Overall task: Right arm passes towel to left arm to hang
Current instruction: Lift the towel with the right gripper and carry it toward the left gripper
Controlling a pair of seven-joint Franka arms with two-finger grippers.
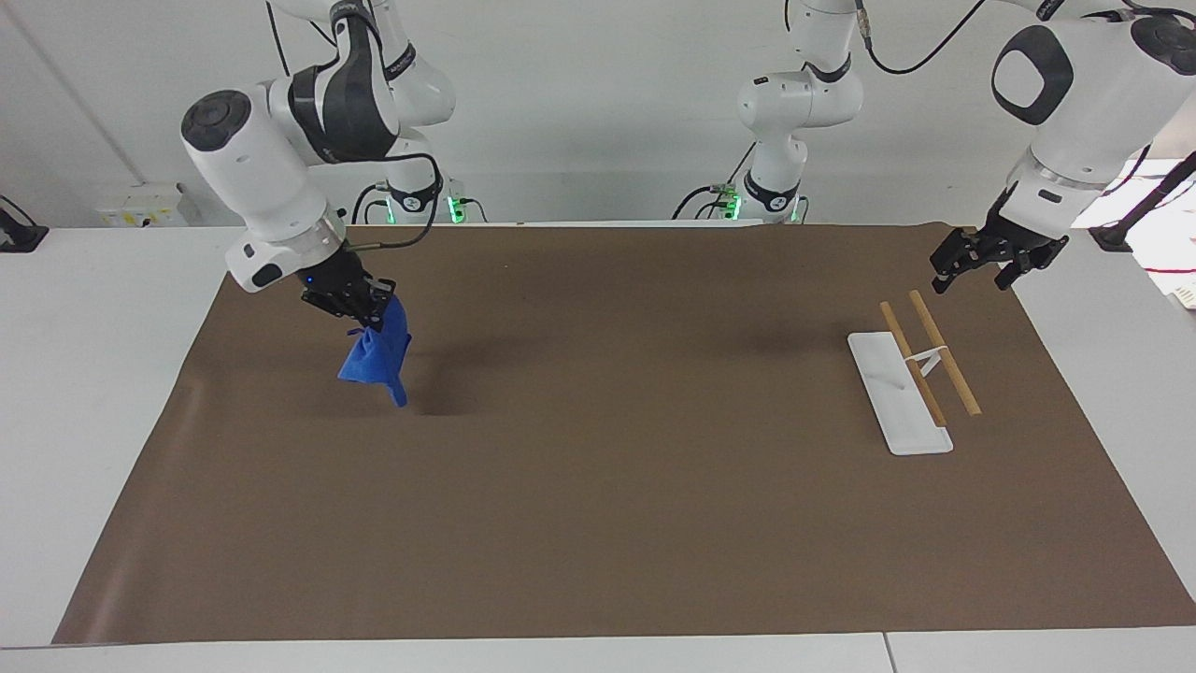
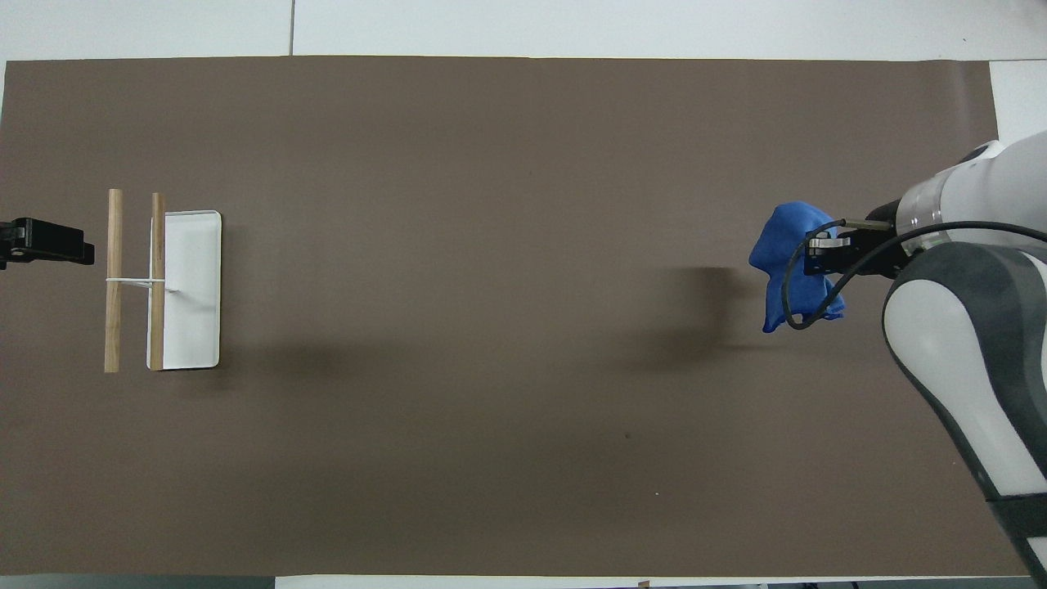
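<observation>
My right gripper (image 1: 360, 310) is shut on the blue towel (image 1: 378, 357) and holds it up in the air over the brown mat at the right arm's end of the table. The towel hangs bunched below the fingers, clear of the mat; it also shows in the overhead view (image 2: 787, 262) by the right gripper (image 2: 811, 255). My left gripper (image 1: 981, 266) waits in the air at the left arm's end, over the mat's edge beside the rack; its tip shows in the overhead view (image 2: 49, 241).
A white tray (image 1: 899, 397) with a rack of two wooden rods (image 1: 944, 363) stands at the left arm's end; it also shows in the overhead view (image 2: 190, 290). The brown mat (image 1: 607, 467) covers the table.
</observation>
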